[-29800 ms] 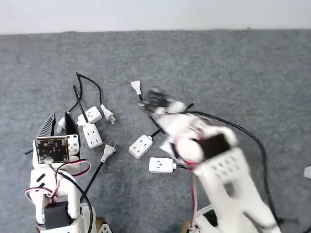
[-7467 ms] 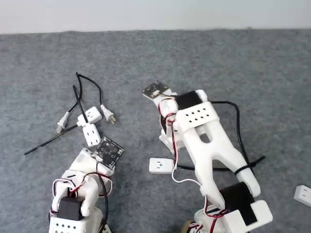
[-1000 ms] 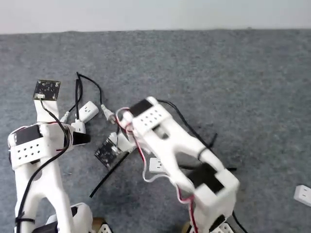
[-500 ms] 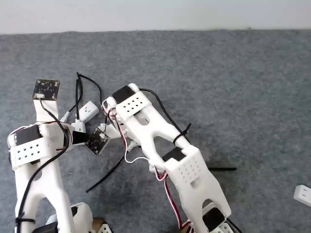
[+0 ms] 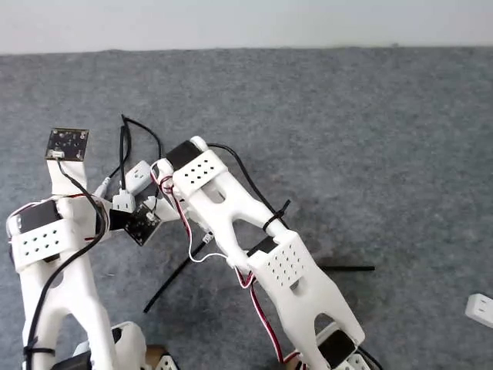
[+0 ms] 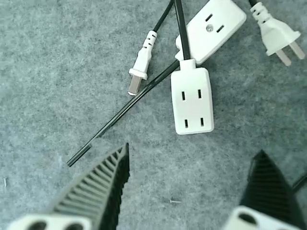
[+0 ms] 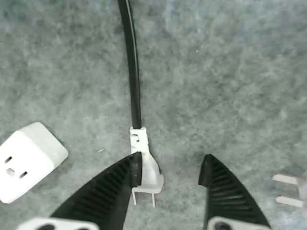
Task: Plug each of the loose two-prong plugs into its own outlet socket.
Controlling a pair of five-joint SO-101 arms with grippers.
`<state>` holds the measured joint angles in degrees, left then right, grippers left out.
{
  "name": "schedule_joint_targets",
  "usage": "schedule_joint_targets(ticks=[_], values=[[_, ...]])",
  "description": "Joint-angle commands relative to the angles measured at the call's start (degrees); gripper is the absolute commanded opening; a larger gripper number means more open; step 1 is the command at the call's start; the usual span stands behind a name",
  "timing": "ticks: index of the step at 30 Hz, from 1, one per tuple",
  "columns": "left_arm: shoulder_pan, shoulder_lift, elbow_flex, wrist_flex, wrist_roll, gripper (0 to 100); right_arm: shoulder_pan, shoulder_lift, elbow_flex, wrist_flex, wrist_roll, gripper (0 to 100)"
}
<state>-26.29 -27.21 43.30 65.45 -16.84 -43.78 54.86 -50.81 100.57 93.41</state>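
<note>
In the left wrist view two white outlet blocks lie end to end: one (image 6: 192, 101) with two pairs of slots, one (image 6: 216, 26) beyond it. A loose white plug (image 6: 142, 61) on a black cord lies beside them, and another plug (image 6: 279, 36) lies at the edge. My left gripper (image 6: 189, 165) hangs open above the carpet just short of the nearer block. My right gripper (image 7: 171, 165) is open around a white two-prong plug (image 7: 146, 178) on a black cord (image 7: 130, 62); the plug rests against one finger. In the high view the outlets (image 5: 135, 177) lie between both arms.
Grey carpet covers the table. A white outlet block (image 7: 26, 160) and the prongs of another plug (image 7: 288, 190) flank my right gripper. In the high view black cords (image 5: 171, 279) trail toward the front, and a lone white outlet (image 5: 479, 308) sits at the far right edge.
The right arm has swung further left across the table toward the outlets beside the left arm. The left arm has come down and opened its gripper wide.
</note>
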Motion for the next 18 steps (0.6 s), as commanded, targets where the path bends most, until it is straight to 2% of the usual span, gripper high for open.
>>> schedule_joint_targets(ticks=[1,9,18], values=[[-0.1,-1.6,-0.6,-1.2,-0.5,37,-0.1,-0.7,-2.5,2.6,-3.0,22.3],[-0.2,-1.8,-0.6,-1.1,-0.5,37,-1.1,-7.3,3.3,2.6,-7.9,22.3],[-1.8,-1.7,-1.0,-1.1,-0.5,37,-0.7,-13.7,14.5,2.3,-5.8,22.3]])
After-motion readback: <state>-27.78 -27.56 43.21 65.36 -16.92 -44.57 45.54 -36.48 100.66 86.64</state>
